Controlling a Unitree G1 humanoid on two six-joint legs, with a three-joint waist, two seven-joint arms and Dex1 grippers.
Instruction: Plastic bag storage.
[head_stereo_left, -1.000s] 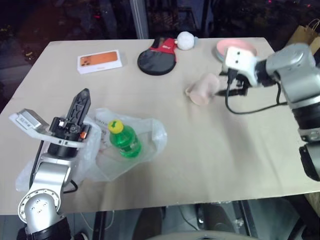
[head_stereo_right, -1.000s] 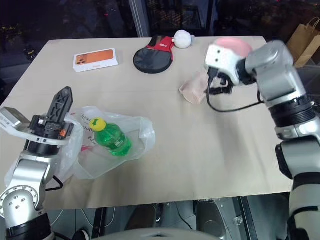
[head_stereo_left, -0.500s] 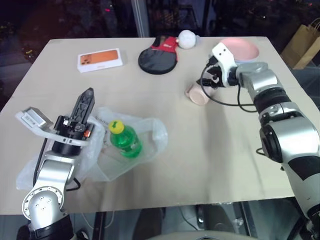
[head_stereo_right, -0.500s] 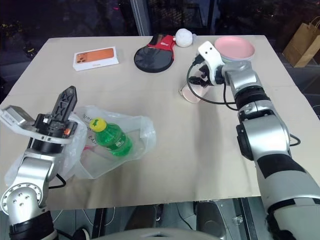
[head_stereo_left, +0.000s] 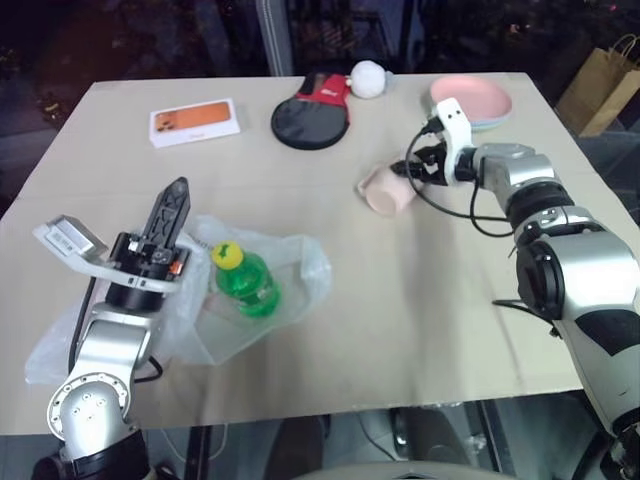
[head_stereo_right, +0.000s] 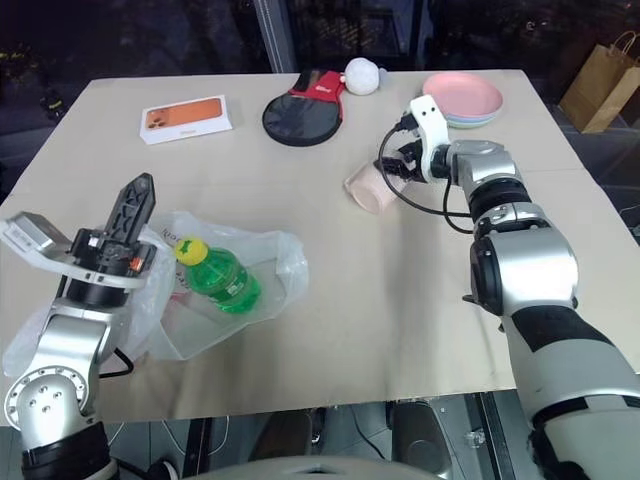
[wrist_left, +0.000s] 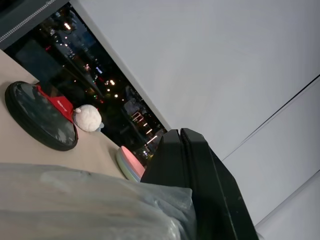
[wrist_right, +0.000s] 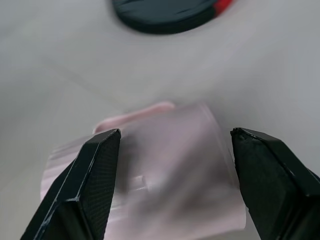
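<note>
Dark windows behind; tan desk (head_stereo_left: 420, 300). Left gripper (head_stereo_left: 172, 200), fingers pressed together, pinches the plastic bag (head_stereo_left: 290, 265) edge near the desk's left front corner. Bag: thin, translucent white, crinkly, red print, a green bottle (head_stereo_left: 245, 285) lying inside. Likely light, limp, slippery; best gathered by bunched rim. Right gripper (head_stereo_left: 412, 168) spread wide around a pink mug (head_stereo_left: 383, 190) lying near the far right.

Head stereo pair high above the table (head_stereo_left: 420, 300); right wrist camera close over the pink mug (wrist_right: 150, 165).
</note>
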